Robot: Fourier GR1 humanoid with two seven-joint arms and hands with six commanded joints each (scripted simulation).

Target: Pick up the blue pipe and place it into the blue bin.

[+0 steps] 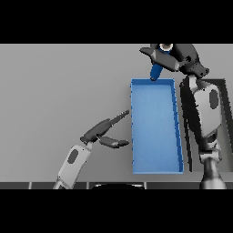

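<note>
The blue bin (155, 125) is a long rectangular tray on the right half of the grey table. My right hand (175, 58) is above the bin's far end, its fingers curled round the blue pipe (157, 71). The pipe hangs tilted from the hand, and its lower end reaches down to the bin's far rim. My left hand (102, 131) is just left of the bin, near its middle, with straight fingers pointing toward the bin wall and the thumb spread below; it holds nothing.
My right forearm (205, 118) runs along the bin's right side from the lower edge. The grey table (59, 91) stretches to the left of the bin.
</note>
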